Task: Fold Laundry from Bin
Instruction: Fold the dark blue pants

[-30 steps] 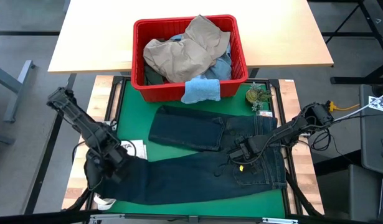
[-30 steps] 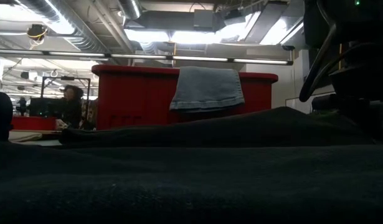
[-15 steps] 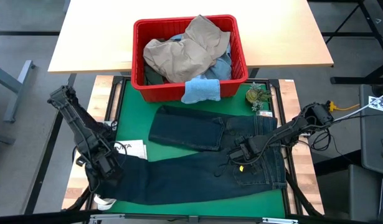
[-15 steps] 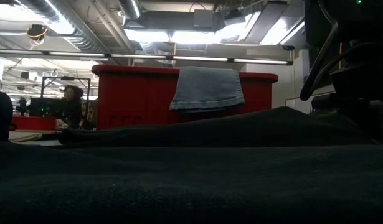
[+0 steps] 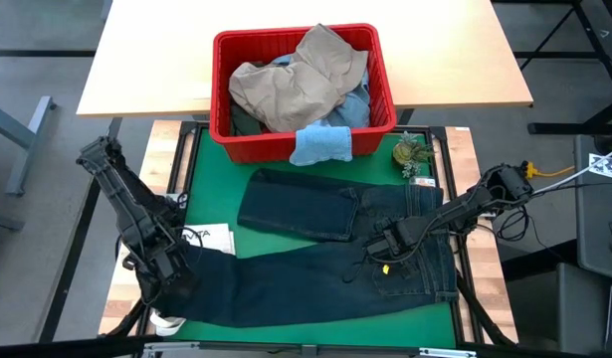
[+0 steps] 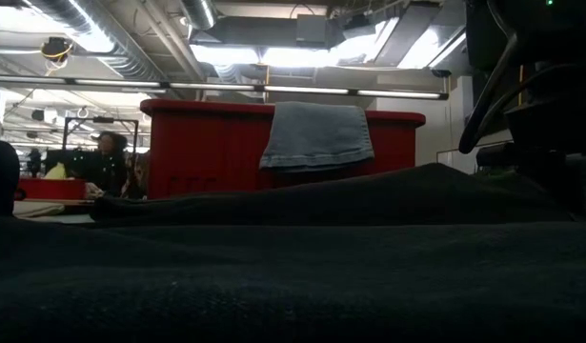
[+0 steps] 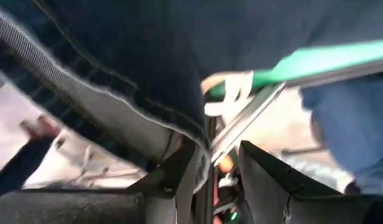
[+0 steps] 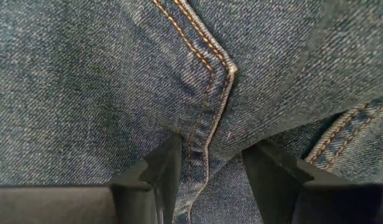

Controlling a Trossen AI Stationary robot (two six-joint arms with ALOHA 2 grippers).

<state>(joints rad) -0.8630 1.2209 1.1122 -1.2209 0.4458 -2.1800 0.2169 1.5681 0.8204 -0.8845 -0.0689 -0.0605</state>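
The dark navy denim jeans lie spread on the green-topped table, one leg folded back. At the near left edge, the left hand is at the hem of the long leg with narrowly parted fingers. The right hand presses on the seat seam, fingers straddling a fold. Farther off, the red slotted plastic bin holds crumpled tan trousers, with a small light blue cloth draped over its rim.

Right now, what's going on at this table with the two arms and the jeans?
The dark navy jeans lie spread on the green mat. The left gripper is open at the leg hem at the mat's left edge, and the right gripper is pressed onto the seat seam. The red bin behind holds more laundry.
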